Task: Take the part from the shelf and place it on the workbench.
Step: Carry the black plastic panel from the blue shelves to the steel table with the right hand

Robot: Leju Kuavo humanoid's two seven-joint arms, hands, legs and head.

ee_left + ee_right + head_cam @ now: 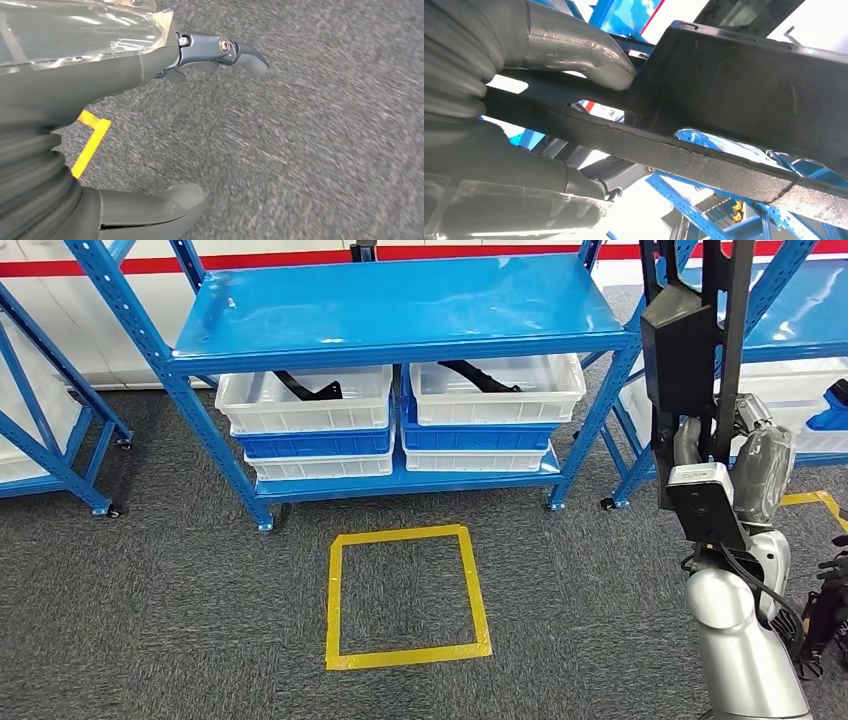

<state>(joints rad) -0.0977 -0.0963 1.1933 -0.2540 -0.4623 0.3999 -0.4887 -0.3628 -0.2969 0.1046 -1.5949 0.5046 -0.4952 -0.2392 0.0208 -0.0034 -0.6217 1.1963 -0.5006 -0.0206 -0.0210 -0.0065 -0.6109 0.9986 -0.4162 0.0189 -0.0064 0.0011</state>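
My right hand (752, 462) grips a long black frame-shaped part (688, 350) and holds it upright at the right of the head view, in front of the blue shelving. In the right wrist view the thumb (579, 47) presses on the black part (734, 90), and the darker fingers lie under its bar. My left hand (75, 100) hangs over grey carpet with thumb and fingers apart and nothing in it. Two more black parts lie in white bins (305, 398) (497, 388) on the blue shelf's (400, 310) lower level.
A yellow tape square (407, 595) marks the carpet in front of the shelf. More blue racks stand at the left (40, 430) and at the right (800, 320), the right one with a white bin. A corner of yellow tape (90, 142) lies under my left hand.
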